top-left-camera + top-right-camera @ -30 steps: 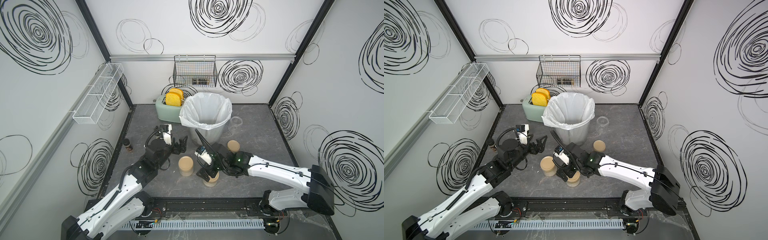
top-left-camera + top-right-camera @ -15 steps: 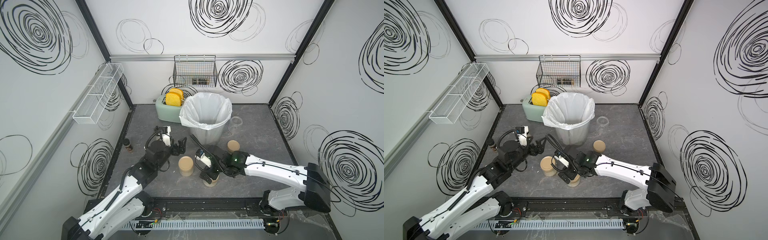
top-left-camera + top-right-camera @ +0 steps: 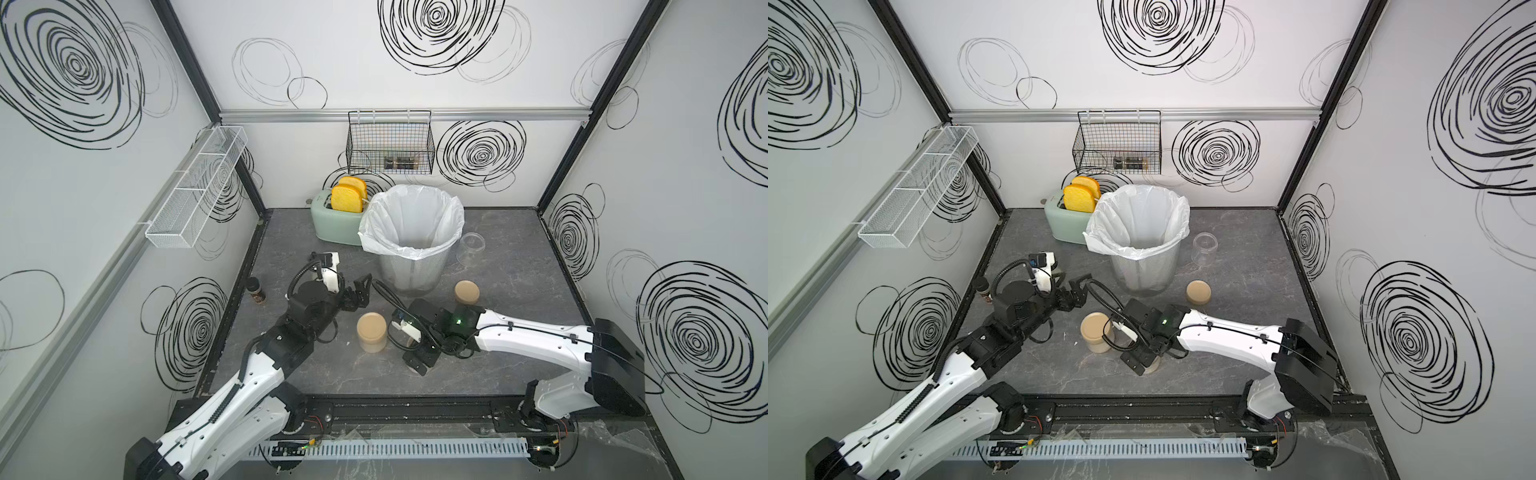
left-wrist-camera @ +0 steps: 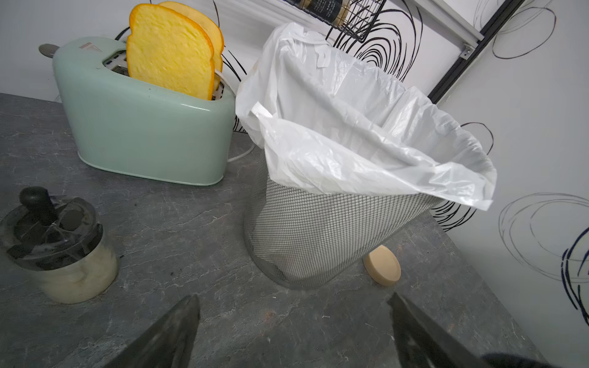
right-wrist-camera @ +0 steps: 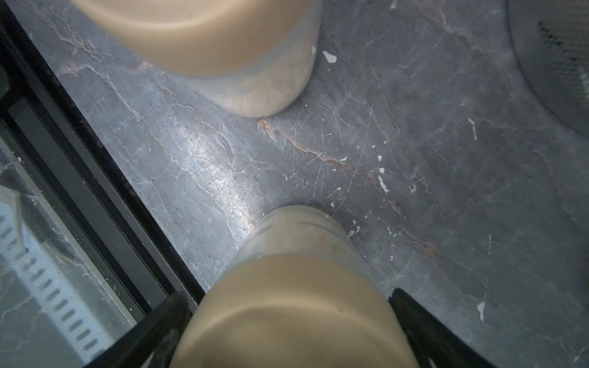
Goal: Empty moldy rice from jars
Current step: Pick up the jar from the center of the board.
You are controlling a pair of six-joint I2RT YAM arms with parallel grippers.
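The right gripper (image 5: 293,321) was spread wide, its jaws flanking the lid of a jar (image 5: 298,232) directly beneath it; I could not tell whether they touched it. Just ahead stood a second jar (image 3: 371,332), also lidded. Pale rice (image 5: 264,95) showed through both jars' walls. The left gripper (image 4: 294,321) hung spread and empty, with the bin (image 4: 318,229) ahead of it.

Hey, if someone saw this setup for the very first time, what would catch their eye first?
Probably the mesh waste bin with its billowing white liner at the back centre of the table, with the mint-green toaster holding two yellow bread slices just beside it. Nearer the front edge, the right gripper stands open astride a tan-lidded jar, with a second lidded jar next to it.
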